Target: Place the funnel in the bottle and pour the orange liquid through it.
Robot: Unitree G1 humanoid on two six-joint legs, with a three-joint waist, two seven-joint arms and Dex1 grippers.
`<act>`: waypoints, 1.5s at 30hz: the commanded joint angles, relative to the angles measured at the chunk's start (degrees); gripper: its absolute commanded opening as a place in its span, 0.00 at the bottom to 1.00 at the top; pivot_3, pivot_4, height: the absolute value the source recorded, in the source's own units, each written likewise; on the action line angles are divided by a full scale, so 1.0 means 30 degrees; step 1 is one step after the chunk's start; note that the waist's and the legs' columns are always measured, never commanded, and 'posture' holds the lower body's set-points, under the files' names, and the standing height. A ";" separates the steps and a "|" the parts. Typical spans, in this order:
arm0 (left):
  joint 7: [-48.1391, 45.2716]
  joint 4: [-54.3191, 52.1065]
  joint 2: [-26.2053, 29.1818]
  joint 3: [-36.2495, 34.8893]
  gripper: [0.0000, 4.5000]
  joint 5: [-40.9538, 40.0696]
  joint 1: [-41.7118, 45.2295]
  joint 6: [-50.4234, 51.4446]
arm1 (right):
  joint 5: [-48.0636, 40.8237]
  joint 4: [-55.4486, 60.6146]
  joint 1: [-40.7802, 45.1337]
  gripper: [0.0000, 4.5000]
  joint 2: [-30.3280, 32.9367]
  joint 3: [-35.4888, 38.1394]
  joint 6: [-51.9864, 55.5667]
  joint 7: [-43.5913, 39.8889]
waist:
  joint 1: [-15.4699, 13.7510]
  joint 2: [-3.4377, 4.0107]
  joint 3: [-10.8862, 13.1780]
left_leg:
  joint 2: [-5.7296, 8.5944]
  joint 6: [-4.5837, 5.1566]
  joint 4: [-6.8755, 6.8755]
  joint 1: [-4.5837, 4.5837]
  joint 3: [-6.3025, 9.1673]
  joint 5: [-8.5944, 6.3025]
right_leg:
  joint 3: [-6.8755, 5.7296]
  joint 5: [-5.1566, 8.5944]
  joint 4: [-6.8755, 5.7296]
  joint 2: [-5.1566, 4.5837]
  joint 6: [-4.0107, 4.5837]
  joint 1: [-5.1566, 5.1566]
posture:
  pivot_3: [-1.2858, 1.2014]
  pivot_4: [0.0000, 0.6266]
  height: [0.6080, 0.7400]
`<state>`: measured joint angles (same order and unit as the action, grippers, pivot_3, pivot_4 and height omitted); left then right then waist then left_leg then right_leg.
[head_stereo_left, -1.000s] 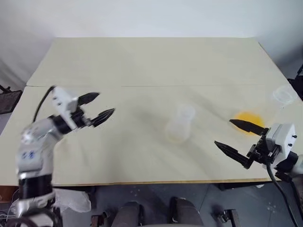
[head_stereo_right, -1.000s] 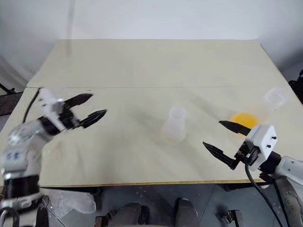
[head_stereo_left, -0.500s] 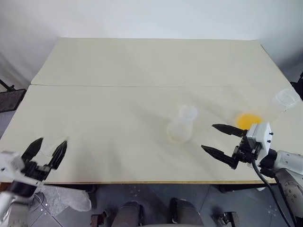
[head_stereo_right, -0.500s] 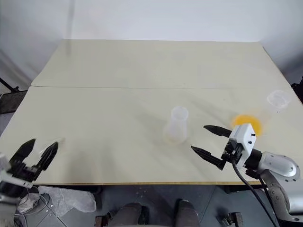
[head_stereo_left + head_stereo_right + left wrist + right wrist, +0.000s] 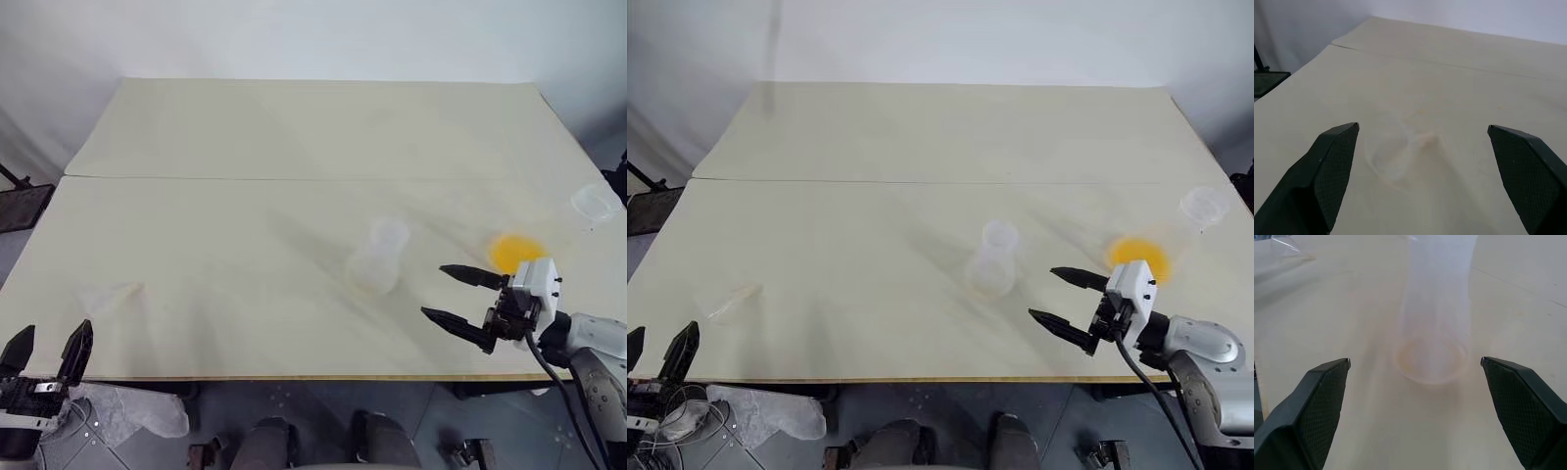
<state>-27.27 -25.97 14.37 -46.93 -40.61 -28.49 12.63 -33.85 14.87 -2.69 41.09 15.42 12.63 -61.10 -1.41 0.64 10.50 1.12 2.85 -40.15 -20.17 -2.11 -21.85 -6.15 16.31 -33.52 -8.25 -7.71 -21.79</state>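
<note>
The right gripper [image 5: 1415, 382] has its two black fingers [image 5: 1312, 406] spread wide apart, with nothing between the pads. Centred in the gap stands the bottle [image 5: 1436, 323], clear and upright on the pale table [image 5: 1342, 308], apart from both fingers. On the left side of the table lies the funnel [image 5: 1286, 244], well away from the bottle

- Big pale cream table [image 5: 294, 127], with a seam [image 5: 294, 177] running across it (looks like two tops pushed together)
- Plain white wall [image 5: 294, 34] behind
- Grey floor [image 5: 313, 411] below
</note>
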 commanded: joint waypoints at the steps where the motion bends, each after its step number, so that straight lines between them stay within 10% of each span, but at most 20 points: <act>1: -0.0039 0.0483 0.0694 0.0423 1.00 -0.0207 0.0113 0.0303 | 0.0010 0.0034 0.0033 1.00 -0.0094 0.0164 -0.0471 -0.0141 | 0.0015 0.0001 0.0000 | 0.0000 0.0000 0.0001 0.0000 -0.0001 -0.0005 | -0.0001 0.0000 0.0002 0.0000 0.0000 0.0000 | 0.52 0.24 1.00; 14: 0.0618 0.3401 0.3411 0.2663 1.00 0.0666 0.2819 0.2610 | 0.0043 0.1163 -0.1199 1.00 -0.0017 0.0986 -0.0531 0.0638 | 0.0027 0.0009 0.0002 | 0.0000 -0.0018 0.0011 0.0000 0.0002 -0.0016 | -0.0015 -0.0003 -0.0094 0.0014 -0.0005 -0.0019 | 0.52 0.24 1.00; 29: -0.0383 0.4543 0.5023 0.2203 0.03 -0.0033 0.4171 0.3325 | -0.0043 0.2100 -0.1352 1.00 -0.0003 0.1216 0.0072 0.1483 | -0.0015 0.0015 0.0006 | -0.0004 -0.0033 0.0024 -0.0003 0.0000 -0.0023 | -0.0015 -0.0004 -0.0102 0.0017 -0.0007 -0.0042 | 0.52 0.24 1.00; 45: -0.5527 0.7434 0.9073 0.8997 0.01 0.0910 1.5604 0.4164 | 0.0332 0.2882 -0.1286 1.00 -0.0479 0.1475 -0.0383 0.2894 | -0.0017 0.0024 0.0011 | 0.0016 -0.0029 0.0021 -0.0004 -0.0017 -0.0012 | -0.0049 -0.0022 -0.0149 0.0185 -0.0040 -0.0054 | 0.52 0.24 1.00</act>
<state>-39.38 -5.24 40.68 -23.50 -38.80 14.42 25.62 -32.48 21.10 -6.06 39.53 18.07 12.51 -52.67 -1.46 0.71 10.53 1.16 2.76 -40.09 -20.21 -2.17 -21.88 -6.39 16.24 -33.95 -7.65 -7.84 -21.97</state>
